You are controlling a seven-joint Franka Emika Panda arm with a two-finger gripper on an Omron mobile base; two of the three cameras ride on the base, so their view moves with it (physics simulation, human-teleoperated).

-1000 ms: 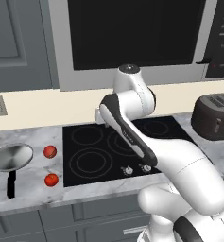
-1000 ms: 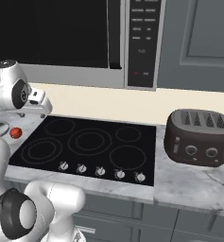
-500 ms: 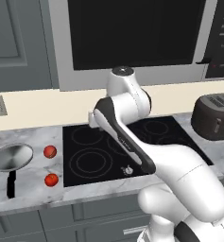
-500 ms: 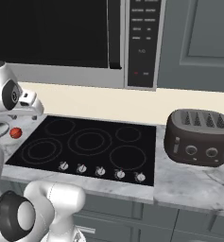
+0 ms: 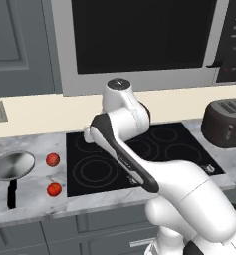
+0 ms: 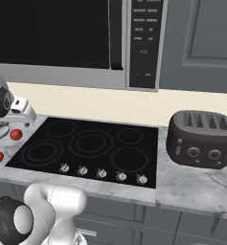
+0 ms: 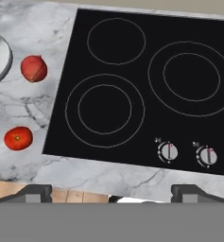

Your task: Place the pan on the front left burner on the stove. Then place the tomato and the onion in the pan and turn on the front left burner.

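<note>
Pincer (image 7: 111, 191) spread wide and empty, poised above the stove (image 7: 132, 56) near the front left burner (image 7: 104, 110). Pan (image 5: 12, 166) sits on the worktop (image 5: 35, 191) left of the glass, well apart from the pincer, handle toward the front edge; onion (image 5: 53, 160) and tomato (image 5: 54, 189) lie between. Best approach: swing left, descend over the black handle, close squarely across it.
</note>
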